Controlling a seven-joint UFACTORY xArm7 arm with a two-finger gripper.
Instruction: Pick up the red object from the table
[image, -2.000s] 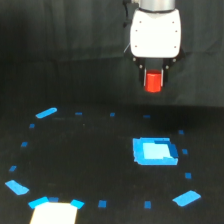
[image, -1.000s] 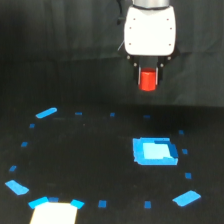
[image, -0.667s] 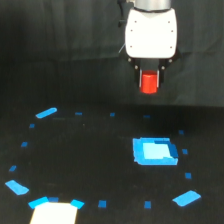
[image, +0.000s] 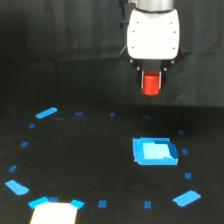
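- One short, solid red cylinder (image: 151, 84) with a smooth matte skin hangs pinched between the dark fingers (image: 151, 80), well above the surface (image: 90, 150).
- Above the fingers sits a glossy white, rounded-box gripper body (image: 153, 34); the grey arm section above it is cut off by the frame.
- Finger edges blur into the black backdrop.
- Below the fingers, a flat blue square patch (image: 155, 151) lies on the black surface, ringed by small blue tape marks (image: 46, 113).
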